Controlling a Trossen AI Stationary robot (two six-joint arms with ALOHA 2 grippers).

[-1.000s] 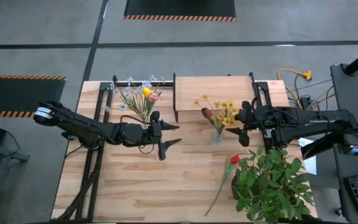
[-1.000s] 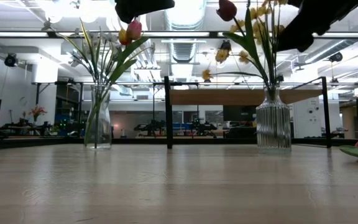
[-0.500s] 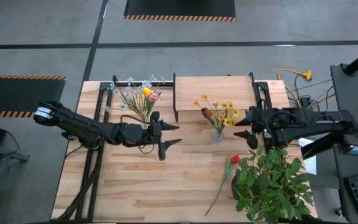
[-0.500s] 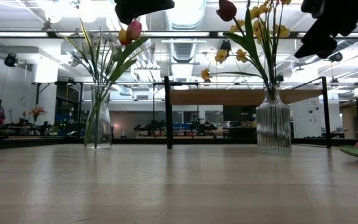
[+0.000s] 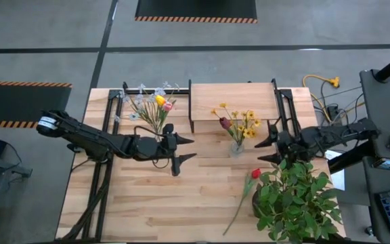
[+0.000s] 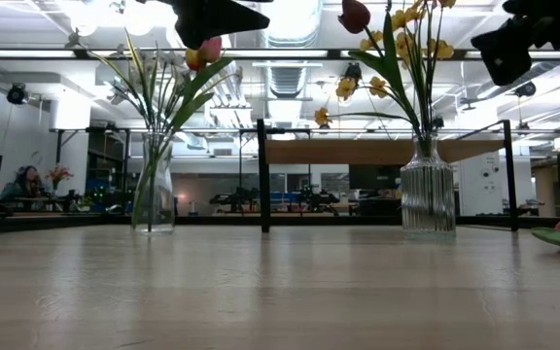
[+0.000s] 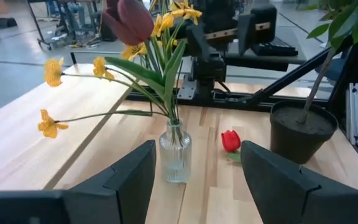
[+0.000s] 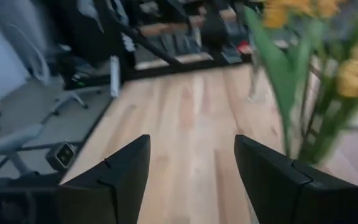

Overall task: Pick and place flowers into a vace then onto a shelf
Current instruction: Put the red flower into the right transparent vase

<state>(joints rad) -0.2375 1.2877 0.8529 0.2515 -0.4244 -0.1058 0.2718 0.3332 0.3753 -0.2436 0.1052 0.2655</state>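
Note:
Two clear glass vases stand on the table. The left vase (image 5: 158,130) (image 6: 154,185) holds pale sprigs with yellow and pink heads. The right vase (image 5: 236,147) (image 6: 428,194) (image 7: 174,158) holds yellow blossoms and a dark red tulip (image 7: 129,18). A red tulip (image 5: 254,173) (image 7: 230,140) lies flat on the table by the pot. The shelf (image 5: 232,100) stands at the far edge. My left gripper (image 5: 187,149) (image 7: 197,180) is open, level, left of the right vase. My right gripper (image 5: 268,146) (image 8: 191,180) is open, just right of that vase.
A bushy potted plant (image 5: 296,200) fills the near right corner, its dark pot (image 7: 302,127) close to the lying tulip. Bare planks (image 5: 147,203) stretch across the near left of the table. Black shelf legs (image 6: 262,175) stand between the two vases.
My right gripper has moved toward the table's near edge, still just right of the right vase, staying open, with its arm swinging to a slant. The vases and the lying tulip have kept their places.

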